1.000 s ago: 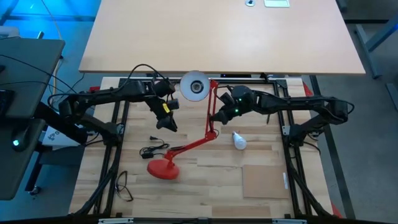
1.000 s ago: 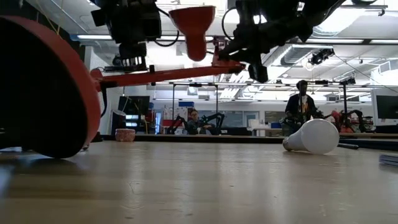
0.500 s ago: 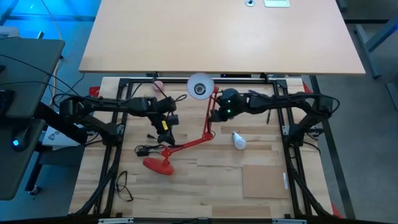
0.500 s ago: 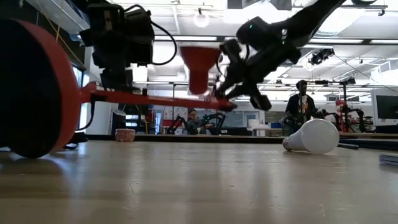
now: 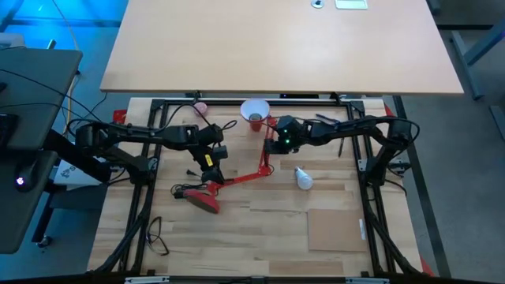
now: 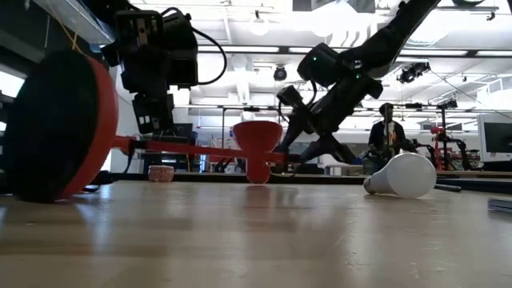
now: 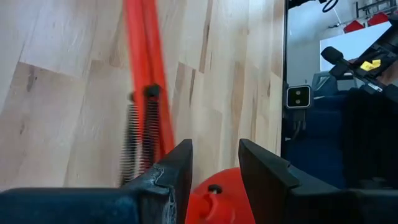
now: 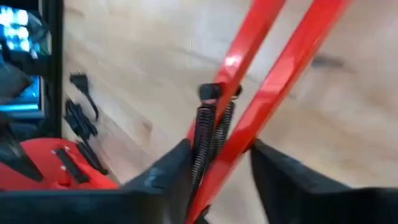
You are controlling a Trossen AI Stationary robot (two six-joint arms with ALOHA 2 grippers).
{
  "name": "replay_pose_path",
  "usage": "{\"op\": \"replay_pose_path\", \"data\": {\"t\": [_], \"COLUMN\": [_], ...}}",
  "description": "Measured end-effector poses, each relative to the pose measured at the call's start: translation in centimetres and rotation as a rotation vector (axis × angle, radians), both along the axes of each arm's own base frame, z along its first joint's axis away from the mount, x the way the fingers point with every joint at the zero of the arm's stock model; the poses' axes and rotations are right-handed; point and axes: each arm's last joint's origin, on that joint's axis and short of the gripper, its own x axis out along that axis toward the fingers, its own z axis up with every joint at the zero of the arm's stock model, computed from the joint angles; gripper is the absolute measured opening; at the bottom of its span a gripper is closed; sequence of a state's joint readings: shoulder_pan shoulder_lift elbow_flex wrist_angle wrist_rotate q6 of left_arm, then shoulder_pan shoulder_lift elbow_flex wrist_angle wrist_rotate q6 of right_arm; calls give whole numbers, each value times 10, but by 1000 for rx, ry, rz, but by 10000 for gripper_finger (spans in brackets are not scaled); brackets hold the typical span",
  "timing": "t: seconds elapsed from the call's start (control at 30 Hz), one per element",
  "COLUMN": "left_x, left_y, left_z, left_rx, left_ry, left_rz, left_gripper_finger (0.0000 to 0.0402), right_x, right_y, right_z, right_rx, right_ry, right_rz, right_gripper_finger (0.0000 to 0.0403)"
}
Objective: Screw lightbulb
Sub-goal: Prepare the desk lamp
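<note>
Pale wood table, crossed by dark frame rails.

Red lamp tipped over on it — round base up on edge near the left side, jointed arm stretched low toward the middle, shade at the far end with its white inside facing up. In the low view, base standing like a wheel at the left, arm running almost level just above the wood, shade resting with its narrow end down.

Left arm reaching in from the left. Left gripper set over the lamp arm just beside the base. Fingers a little apart, the red rod and its spring outside them to the left, the base showing between.

Right arm reaching in from the right. Right gripper at the upper stretch of the lamp arm, near the shade. Fingers spread on either side of the red bars and coil spring, bars passing between them; contact not clear.

Black cord bunched on the wood beside the base.

Bulb lying on its side on the bare table, right of the lamp arm and apart from it, untouched by either gripper, screw base pointing toward the far side. In the low view, bulb on the wood at the right, clear of the lamp.

Small pink cup at the table's far edge, left of the shade.
</note>
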State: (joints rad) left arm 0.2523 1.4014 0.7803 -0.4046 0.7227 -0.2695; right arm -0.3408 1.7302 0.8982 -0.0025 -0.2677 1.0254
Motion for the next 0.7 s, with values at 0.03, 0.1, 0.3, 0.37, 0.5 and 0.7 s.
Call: {"op": "replay_pose_path", "data": {"t": [0.03, 0.1, 0.3, 0.37, 0.5, 0.7], "left_x": [0, 0, 0, 0, 0, -1], "left_y": [0, 0, 0, 0, 0, 5], "left_z": [0, 0, 0, 0, 1, 10], "left_rx": [0, 1, 9, 9, -15, -44], "left_ry": [0, 0, -11, -10, -9, -41], "left_rz": [0, -1, -4, -4, -9, 18], "left_gripper_finger": [122, 122, 122, 122, 122, 122], "right_x": [0, 1, 1, -1, -7, -36], "right_y": [0, 1, 2, 2, 0, -10], "right_z": [1, 1, 2, 1, 9, 47], "right_rx": [10, 30, 78, 99, 99, -38], "right_ry": [-5, -14, -32, -30, -35, -22], "right_rz": [-9, 7, 57, 88, 150, 116], "right_gripper_finger": [189, 227, 264, 266, 266, 267]}}
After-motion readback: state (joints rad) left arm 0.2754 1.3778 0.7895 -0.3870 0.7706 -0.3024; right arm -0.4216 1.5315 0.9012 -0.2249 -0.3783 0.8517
